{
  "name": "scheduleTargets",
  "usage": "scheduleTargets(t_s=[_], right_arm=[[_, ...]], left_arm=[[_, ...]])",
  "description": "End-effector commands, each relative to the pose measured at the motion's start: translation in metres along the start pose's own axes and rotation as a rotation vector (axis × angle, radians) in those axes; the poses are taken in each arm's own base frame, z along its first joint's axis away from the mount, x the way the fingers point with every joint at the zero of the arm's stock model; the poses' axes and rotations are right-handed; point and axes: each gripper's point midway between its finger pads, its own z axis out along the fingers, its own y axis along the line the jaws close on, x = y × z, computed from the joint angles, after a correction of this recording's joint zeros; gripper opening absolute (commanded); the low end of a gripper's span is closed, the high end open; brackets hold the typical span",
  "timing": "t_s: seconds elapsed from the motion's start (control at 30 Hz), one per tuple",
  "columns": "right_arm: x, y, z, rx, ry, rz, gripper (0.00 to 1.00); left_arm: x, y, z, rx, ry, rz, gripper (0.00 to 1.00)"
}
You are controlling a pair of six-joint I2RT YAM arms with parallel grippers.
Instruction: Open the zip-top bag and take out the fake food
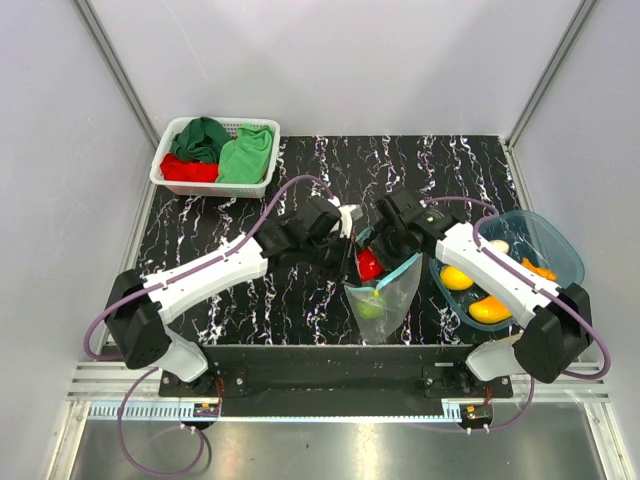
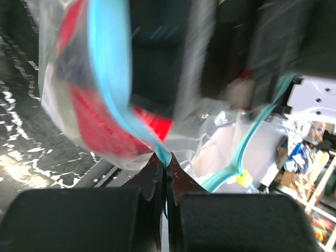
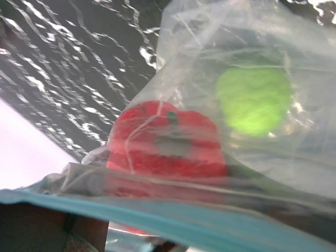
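Note:
The clear zip-top bag hangs above the near middle of the table between my two grippers, its mouth spread open. Inside it are a red pepper piece and a green round piece. My left gripper is shut on the bag's blue zip strip, pinching it at the fingertips in the left wrist view. My right gripper reaches in through the mouth and holds the red pepper piece. In the right wrist view the strip covers the jaws, with the red piece and the green piece behind the plastic.
A translucent teal tub at the right holds yellow, orange and pale fake food pieces. A white basket with red and green cloths stands at the back left. Grey walls enclose the black marbled table.

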Motion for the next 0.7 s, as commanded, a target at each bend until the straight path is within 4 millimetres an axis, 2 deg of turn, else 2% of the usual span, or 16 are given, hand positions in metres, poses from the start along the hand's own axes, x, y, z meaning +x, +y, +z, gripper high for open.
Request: scheduleTargets(t_s=[0.0, 0.03, 0.07, 0.1, 0.17, 0.23, 0.33, 0.43, 0.53, 0.67], right_arm=[[-0.005, 0.057, -0.034, -0.239, 0.015, 0.012, 0.31], [0.0, 0.054, -0.032, -0.244, 0.043, -0.013, 0.31], [0.011, 0.047, -0.038, -0.257, 0.087, -0.068, 0.29], [0.018, 0.033, -0.032, -0.232, 0.109, -0.097, 0.28], [0.031, 0.022, -0.039, -0.252, 0.161, -0.19, 0.27], [0.037, 0.014, -0.042, -0.293, 0.179, -0.29, 0.27], [0.033, 0.009, -0.05, -0.357, 0.121, -0.425, 0.26], [0.028, 0.012, -0.056, -0.395, 0.072, -0.526, 0.26], [0.015, 0.022, -0.061, -0.405, -0.007, -0.503, 0.25], [-0.004, 0.063, -0.07, -0.476, -0.105, -0.4, 0.22]], left_arm=[[0.004, 0.033, -0.01, -0.099, -0.008, -0.066, 0.0], [0.003, 0.043, -0.012, -0.122, -0.022, -0.086, 0.0], [-0.007, 0.051, -0.021, -0.131, -0.061, -0.105, 0.0], [-0.009, 0.055, -0.024, -0.135, -0.07, -0.113, 0.0], [-0.014, 0.061, -0.03, -0.134, -0.087, -0.112, 0.0], [-0.015, 0.058, -0.032, -0.114, -0.082, -0.103, 0.0], [-0.013, 0.05, -0.029, -0.069, -0.059, -0.101, 0.0], [-0.013, 0.048, -0.029, -0.058, -0.053, -0.102, 0.0], [-0.017, 0.04, -0.032, -0.035, -0.057, -0.091, 0.0], [-0.018, 0.023, -0.03, 0.021, -0.04, -0.094, 0.0]])
